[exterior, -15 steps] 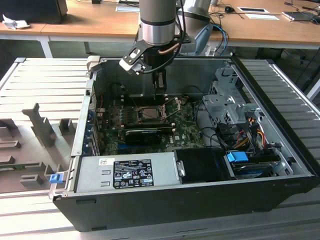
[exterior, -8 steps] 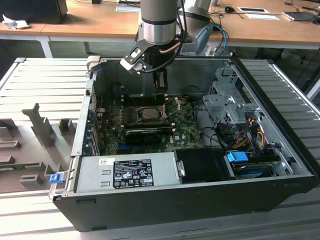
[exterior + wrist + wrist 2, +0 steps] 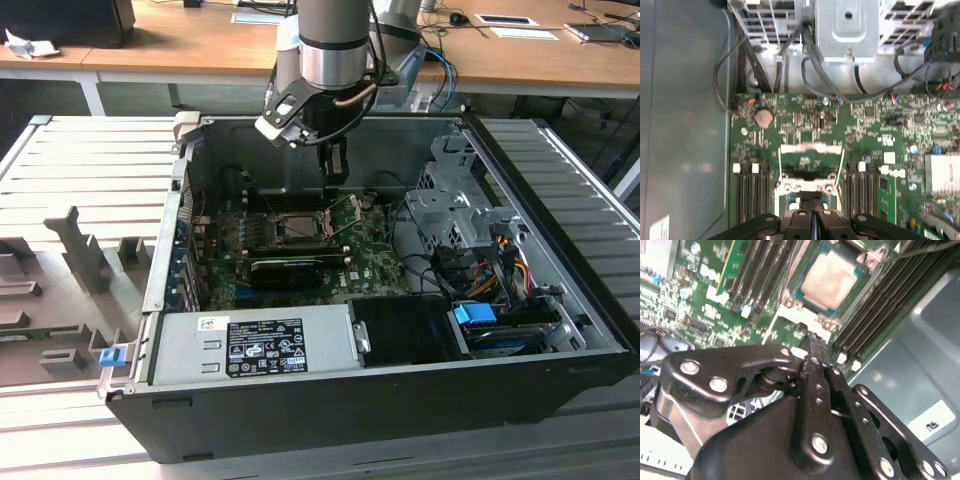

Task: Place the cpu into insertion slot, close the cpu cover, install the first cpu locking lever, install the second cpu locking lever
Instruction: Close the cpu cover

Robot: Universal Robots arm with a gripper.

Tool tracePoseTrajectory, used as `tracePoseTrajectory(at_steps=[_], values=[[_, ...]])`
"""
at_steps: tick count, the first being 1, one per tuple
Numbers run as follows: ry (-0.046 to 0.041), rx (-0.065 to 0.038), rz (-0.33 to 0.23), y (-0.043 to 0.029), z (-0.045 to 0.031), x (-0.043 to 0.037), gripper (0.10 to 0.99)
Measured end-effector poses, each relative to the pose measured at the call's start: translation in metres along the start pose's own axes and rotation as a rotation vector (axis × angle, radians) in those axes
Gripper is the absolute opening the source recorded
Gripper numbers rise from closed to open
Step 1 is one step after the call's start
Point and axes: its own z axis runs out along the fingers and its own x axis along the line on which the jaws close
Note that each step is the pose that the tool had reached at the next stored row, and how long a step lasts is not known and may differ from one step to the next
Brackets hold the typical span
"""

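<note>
Fingers pressed together, the gripper (image 3: 336, 172) hangs near the cpu (image 3: 829, 281) inside an open case (image 3: 400, 400) on a slatted table (image 3: 70, 150); wooden desks (image 3: 170, 45) stand beyond it.

2 wrist views near insertion slot (image 3: 796, 294)

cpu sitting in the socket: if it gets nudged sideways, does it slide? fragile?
Probably won't slide: the cpu lies flat inside the insertion slot, whose rim should block sideways pushes. Its metal top looks smooth and stiff, so it is likely slippery to pinch but not floppy. Being small and thin, it is probably light.
</note>
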Motion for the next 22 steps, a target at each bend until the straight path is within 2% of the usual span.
tracePoseTrajectory(at_steps=[8,14,15,16,17,18,20,22], values=[[0.0006,0.006,0.0,0.0303,0.0026,0.0001,0.106],[0.0007,0.008,0.0,0.0389,0.0063,-0.0001,0.106],[0.0007,0.01,0.0,0.0412,0.0071,-0.0002,0.106],[0.0004,0.019,0.0,0.0468,0.0081,-0.0002,0.106],[0.0006,0.033,0.0,0.0541,0.0097,-0.0001,0.106],[0.0006,0.039,0.0,0.0579,0.0105,-0.0001,0.106],[0.0005,0.044,0.0,0.0635,0.0119,-0.0001,0.106],[0.001,0.044,-0.007,0.0662,0.0149,-0.0001,0.106]])
